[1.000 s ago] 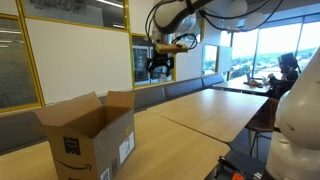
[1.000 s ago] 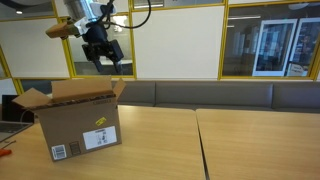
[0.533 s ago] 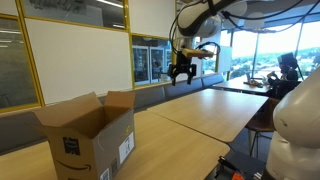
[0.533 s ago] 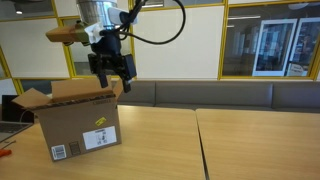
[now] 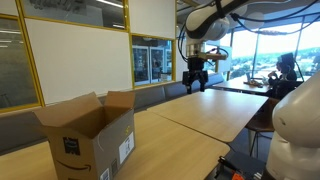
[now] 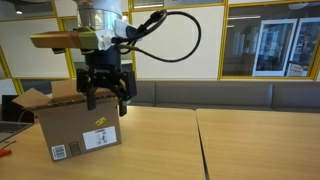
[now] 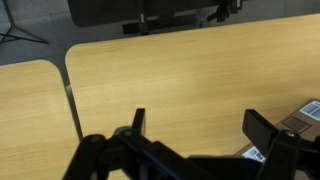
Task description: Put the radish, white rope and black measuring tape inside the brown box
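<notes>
The gripper (image 6: 107,103) hangs empty, jaws wide, above the table (image 7: 180,70) and off to one side of the open brown box (image 6: 80,128). The radish, white rope and black measuring tape show in no view; they may lie inside the box. Best to travel high, clear of the flaps, until one is found.
</notes>
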Robot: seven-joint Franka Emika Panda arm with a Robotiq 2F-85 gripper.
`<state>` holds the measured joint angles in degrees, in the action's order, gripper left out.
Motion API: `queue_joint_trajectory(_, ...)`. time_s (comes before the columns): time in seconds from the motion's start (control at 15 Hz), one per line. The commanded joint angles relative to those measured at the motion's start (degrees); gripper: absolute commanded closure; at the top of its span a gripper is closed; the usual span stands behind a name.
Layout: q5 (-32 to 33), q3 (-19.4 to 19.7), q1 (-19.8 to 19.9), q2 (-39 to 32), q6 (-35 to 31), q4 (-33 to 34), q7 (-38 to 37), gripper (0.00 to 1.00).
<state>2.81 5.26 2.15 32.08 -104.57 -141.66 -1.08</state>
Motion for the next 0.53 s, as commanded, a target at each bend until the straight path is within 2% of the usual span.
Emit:
queue_joint_trajectory(0.0, -1.0, 0.1, 0.2, 2.0, 3.9, -0.5, 3.7, 0.00)
queue_joint_trajectory(0.07, -0.3, -0.6, 0.7, 0.2, 2.2, 0.1, 2.0, 0.00)
queue_joint_trajectory(0.47, -0.3, -0.6, 0.7, -0.3, 2.4, 0.0, 2.1, 0.00)
